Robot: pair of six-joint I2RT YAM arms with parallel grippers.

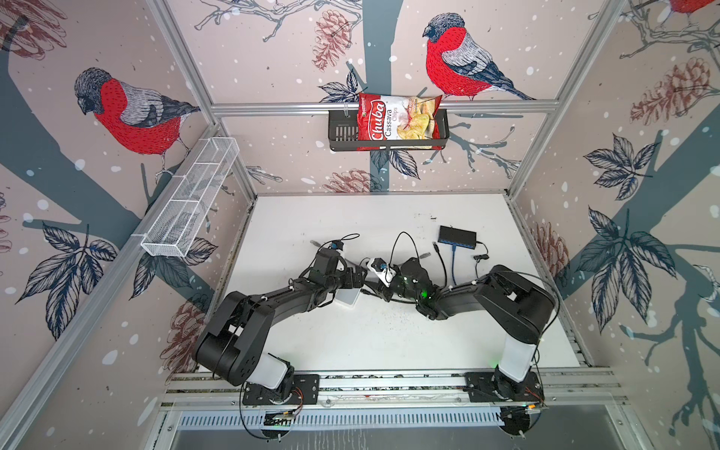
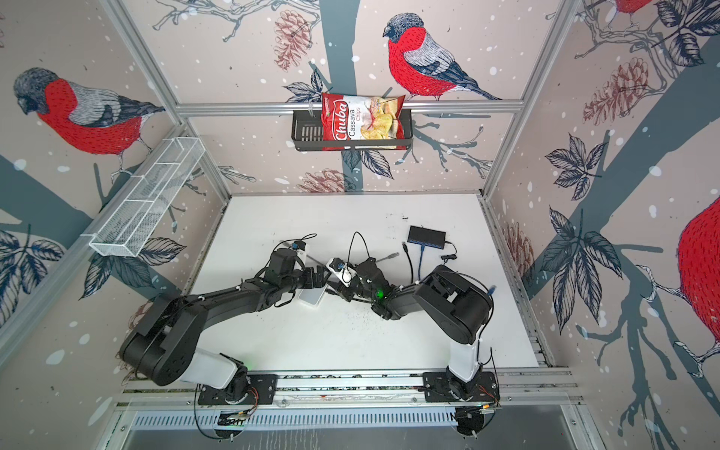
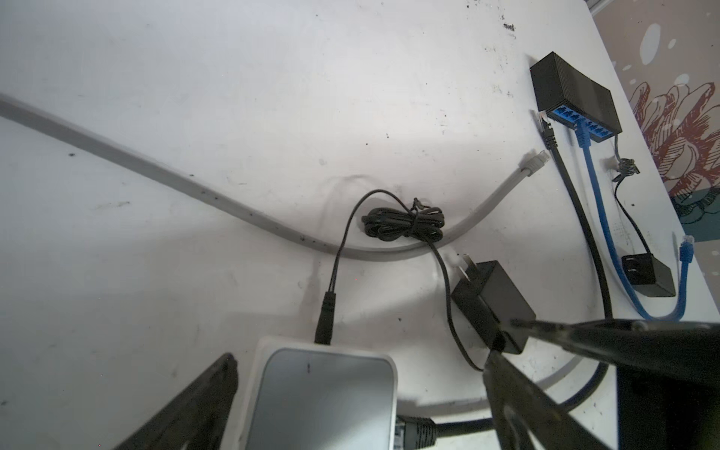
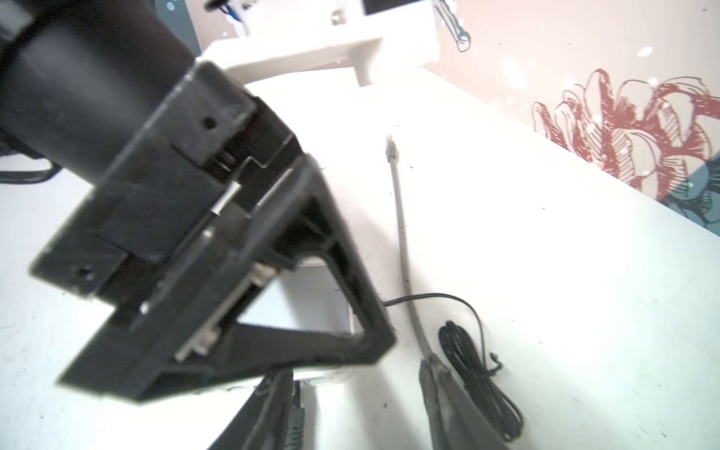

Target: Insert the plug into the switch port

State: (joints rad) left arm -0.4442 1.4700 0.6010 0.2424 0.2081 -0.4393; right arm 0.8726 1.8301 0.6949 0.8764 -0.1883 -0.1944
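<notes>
though the black plug [image 3: 547, 134] lies just beside the switch [image 3: 572, 89], it is not in; left gripper [image 3: 360, 354] wide, right gripper [image 4: 356, 370] half-open.

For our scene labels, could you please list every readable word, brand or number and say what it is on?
"Chuba": on the red chips bag.
"Cassava Chips": on the same bag.
Green logo on the bag: too small to read.
Switch: no readable label.

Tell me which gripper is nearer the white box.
Left. The left gripper straddles the white box, a finger on either side; the right gripper sits just beside it, not around it.
</notes>
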